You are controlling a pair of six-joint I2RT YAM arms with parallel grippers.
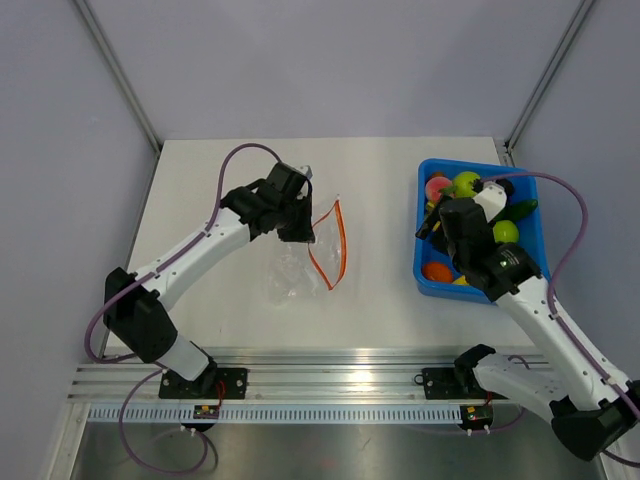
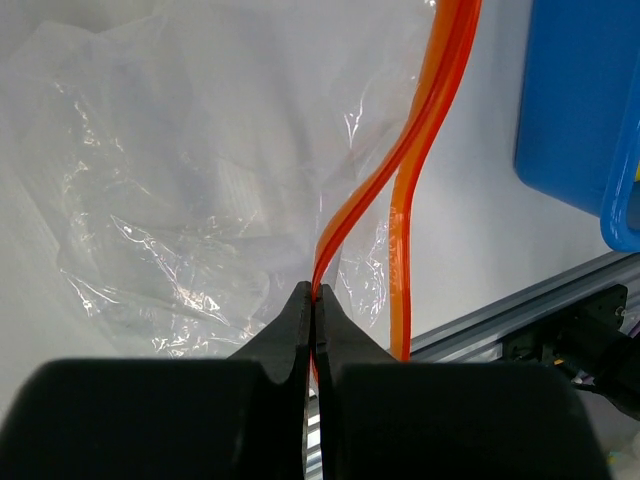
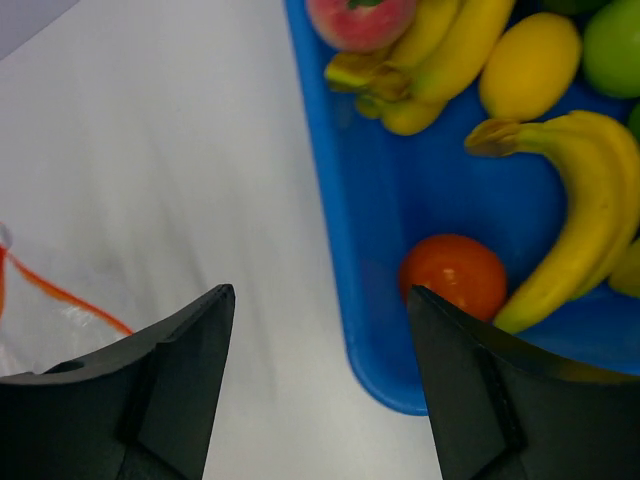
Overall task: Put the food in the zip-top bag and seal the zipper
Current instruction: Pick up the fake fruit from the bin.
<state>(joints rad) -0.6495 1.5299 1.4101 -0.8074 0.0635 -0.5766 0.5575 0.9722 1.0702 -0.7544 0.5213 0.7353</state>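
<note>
**Bag held open, nothing packed yet**

From above: my left gripper [image 1: 297, 228] sits at the far end of the bag [image 1: 292, 272]. The bag hangs crumpled from that gripper, left of centre, and its zipper [image 1: 338, 245] is parted into a loop that faces right. My right gripper [image 1: 437, 224] hangs over the left side of the bin [image 1: 428, 272], well apart from the bag. The bag looks empty and all the food sits in the bin. I judge that loading has not begun, so every piece is left to move and the sealing is left too.

Left wrist: my jaws are pressed together on one lip of the zipper. The other lip bows away to the right, so the mouth stands open. I see no fruit through the clear film.

Right wrist: my jaws are spread wide with nothing between them, poised above the bin's left wall. Inside the bin are bananas [image 3: 590, 215], a peach [image 3: 360, 15] at the far edge, an orange ball [image 3: 452, 272] closest to my fingers, and a green apple [image 3: 615, 45].
</note>
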